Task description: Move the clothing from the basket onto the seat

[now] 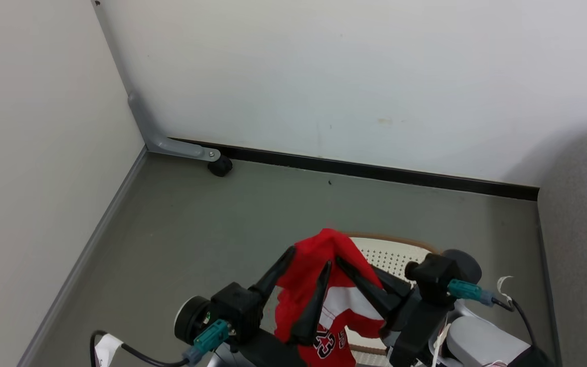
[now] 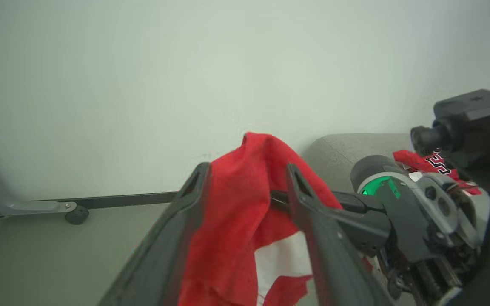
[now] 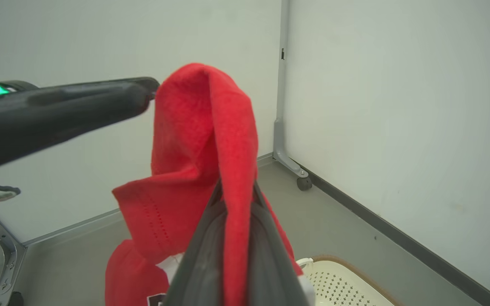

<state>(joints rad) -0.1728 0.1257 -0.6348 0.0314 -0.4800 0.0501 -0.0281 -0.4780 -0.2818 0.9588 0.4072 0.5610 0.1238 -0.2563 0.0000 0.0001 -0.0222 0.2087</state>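
Observation:
Red shorts [image 1: 319, 306] with a white stripe and "23" hang in the air above the cream perforated basket [image 1: 390, 255]. My right gripper [image 1: 342, 262] is shut on a fold near the top of the shorts [image 3: 202, 140], its fingers pinching the cloth. My left gripper [image 1: 309, 257] stands open, its two fingers [image 2: 198, 182] spread either side of the hanging cloth [image 2: 236, 204]. A red jersey [image 2: 419, 163] with black-and-white lettering lies on the grey seat [image 2: 343, 148], behind my right wrist.
The grey seat [image 1: 584, 229] rises at the right edge. White walls meet in a corner at the left, with a grey bracket and black caster [image 1: 219, 165] at their foot. Grey floor [image 1: 196, 244] spreads between the walls and the basket [image 3: 343, 284].

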